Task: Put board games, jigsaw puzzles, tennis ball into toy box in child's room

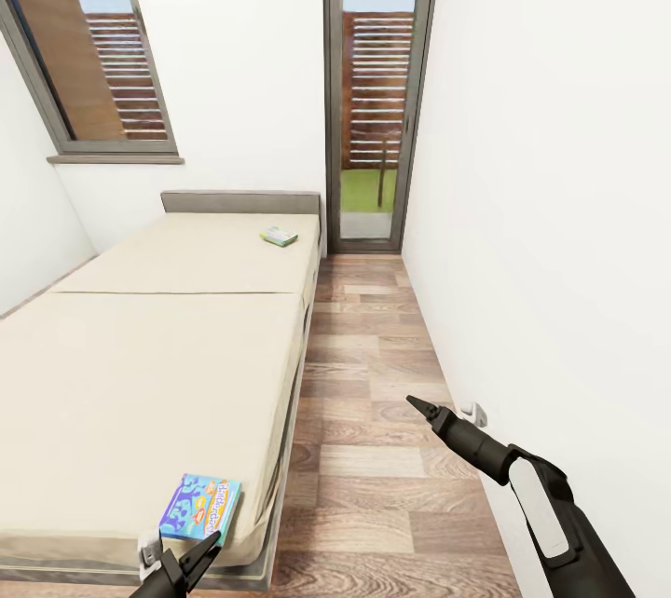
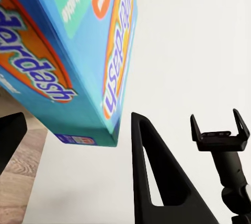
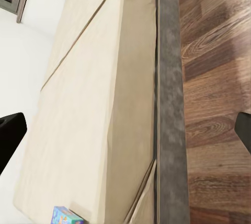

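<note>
At the bed's near right corner, head view, the blue board game is held up off the mattress; the left gripper has it between its fingers. A second game rests far up the mattress. The right gripper hangs over the wooden floor; its opening cannot be told.

In the left wrist view the box sits between the fingers; the jaws have closed on it.

In the right wrist view the box peeks from the mattress edge, nothing blocking.
</note>
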{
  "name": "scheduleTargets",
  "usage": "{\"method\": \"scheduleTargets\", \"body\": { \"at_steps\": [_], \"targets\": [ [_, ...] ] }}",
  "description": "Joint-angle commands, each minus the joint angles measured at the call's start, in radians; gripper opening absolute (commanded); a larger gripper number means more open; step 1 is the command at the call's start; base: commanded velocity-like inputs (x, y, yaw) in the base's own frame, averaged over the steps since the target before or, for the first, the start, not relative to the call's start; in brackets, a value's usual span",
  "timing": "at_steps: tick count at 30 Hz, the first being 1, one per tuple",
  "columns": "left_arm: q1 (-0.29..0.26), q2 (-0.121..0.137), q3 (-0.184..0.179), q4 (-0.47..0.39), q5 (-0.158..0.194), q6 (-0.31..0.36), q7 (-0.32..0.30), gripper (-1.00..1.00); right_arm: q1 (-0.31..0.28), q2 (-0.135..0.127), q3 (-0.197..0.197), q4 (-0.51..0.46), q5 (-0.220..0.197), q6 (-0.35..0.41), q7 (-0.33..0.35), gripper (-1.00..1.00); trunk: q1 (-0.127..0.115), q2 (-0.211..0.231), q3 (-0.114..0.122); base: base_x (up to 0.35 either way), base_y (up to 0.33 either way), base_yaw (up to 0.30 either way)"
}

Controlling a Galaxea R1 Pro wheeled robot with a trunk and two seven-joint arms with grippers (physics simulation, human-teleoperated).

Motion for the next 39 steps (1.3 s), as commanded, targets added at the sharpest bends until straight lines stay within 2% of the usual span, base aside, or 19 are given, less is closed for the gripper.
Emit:
{"method": "scheduleTargets", "body": {
  "at_steps": [1, 10, 16, 19, 37, 39],
  "targets": [
    [-0.029, 0.0, 0.011, -0.001, 0.011, 0.0, -0.004, -1.0, -0.001, 0.0, -0.002, 0.0, -0.004, 0.007, 0.001, 1.0, 0.0, 0.0, -0.001, 0.0, 0.0, 0.0],
    [-0.029, -0.001, 0.011, -0.001, 0.011, -0.001, -0.005, -1.0, -0.001, 0.0, -0.002, 0.0, -0.004, 0.007, 0.001, 1.0, 0.0, 0.0, -0.001, 0.0, 0.0, 0.0],
    [-0.029, -0.001, 0.011, -0.001, 0.01, -0.003, -0.057, -1.0, -0.001, 0.0, -0.003, 0.0, -0.004, 0.007, 0.001, 1.0, 0.0, 0.0, -0.001, 0.0, 0.0, 0.0],
    [-0.029, -0.001, 0.011, -0.001, 0.01, -0.003, -0.067, -1.0, -0.001, 0.0, -0.002, 0.0, -0.004, 0.007, 0.001, 1.0, -0.012, 0.021, 0.009, 0.0, 0.0, 0.0],
    [-0.029, -0.001, 0.011, 0.004, 0.01, -0.027, -0.074, -1.0, -0.001, 0.0, -0.003, 0.0, -0.004, 0.007, 0.001, 1.0, -0.012, 0.021, 0.009, 0.0, 0.0, 0.0],
    [-0.029, -0.001, 0.011, 0.004, 0.01, -0.027, -0.075, -1.0, -0.001, 0.0, -0.002, 0.0, -0.004, 0.007, 0.001, 1.0, -0.019, 0.035, 0.015, 0.0, 0.0, 0.0]
  ]
}}
